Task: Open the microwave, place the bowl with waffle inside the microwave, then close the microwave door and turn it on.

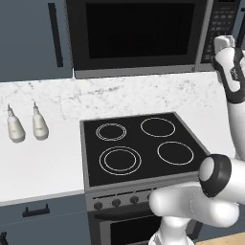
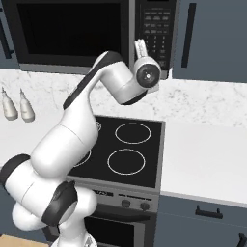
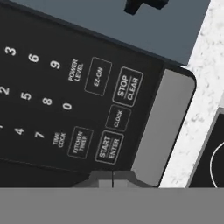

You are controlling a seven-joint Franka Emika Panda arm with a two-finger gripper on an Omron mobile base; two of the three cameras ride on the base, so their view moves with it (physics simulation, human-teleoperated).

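Note:
The microwave (image 1: 139, 36) hangs above the stove, and its door (image 2: 72, 34) with the black glass window is closed. My gripper (image 2: 141, 48) is raised to the keypad panel (image 1: 221, 24) at the microwave's right end. In the hand view the two fingertips (image 3: 105, 180) meet with no gap and hold nothing, just below the START/ENTER button (image 3: 109, 147). STOP/CLEAR (image 3: 127, 86) sits further up the panel. The bowl and the waffle are out of view; nothing can be made out behind the dark glass.
A black four-burner stove (image 1: 143, 146) lies under the arm. Two small white bottles (image 1: 15, 125) (image 1: 39, 123) stand on the white counter to its left. To its right is bare counter (image 2: 207, 159), with a dark blue-grey cabinet door (image 2: 212, 38) beside the microwave.

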